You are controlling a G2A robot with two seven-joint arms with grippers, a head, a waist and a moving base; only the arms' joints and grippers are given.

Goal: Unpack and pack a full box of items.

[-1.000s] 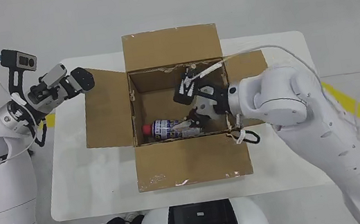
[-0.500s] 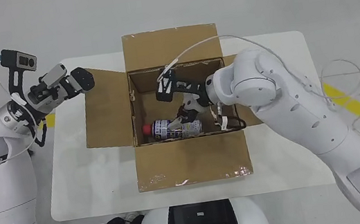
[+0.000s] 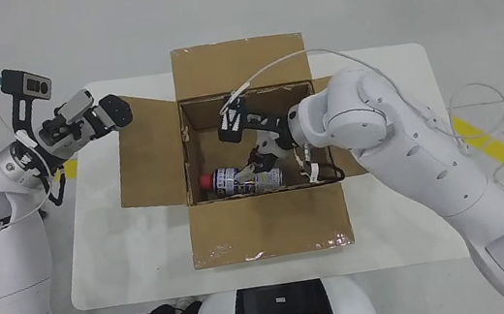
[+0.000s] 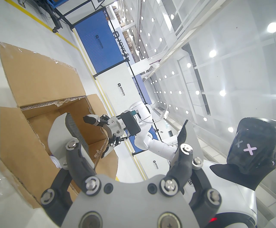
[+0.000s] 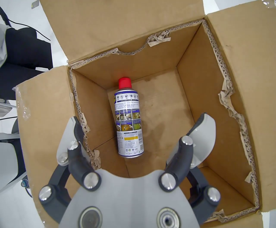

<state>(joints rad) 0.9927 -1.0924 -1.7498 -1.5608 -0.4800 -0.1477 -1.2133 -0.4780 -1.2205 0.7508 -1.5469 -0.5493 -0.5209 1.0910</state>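
The wide-open right claw (image 5: 140,122) may snag the box's (image 5: 92,108) near wall, since the spray can (image 3: 239,179) seemingly lies against it.

This is a large industrial hall set up as a robot test floor. A high white ceiling (image 4: 237,64) carries rows of round lights (image 4: 212,53), and the pale, smooth floor (image 3: 20,45) is marked with yellow lines (image 4: 43,23). Freestanding blue panels (image 4: 101,43) and white pegboard panels (image 4: 117,86) on black frames divide the open space into bays, and the work station is a plain white table (image 3: 109,247).
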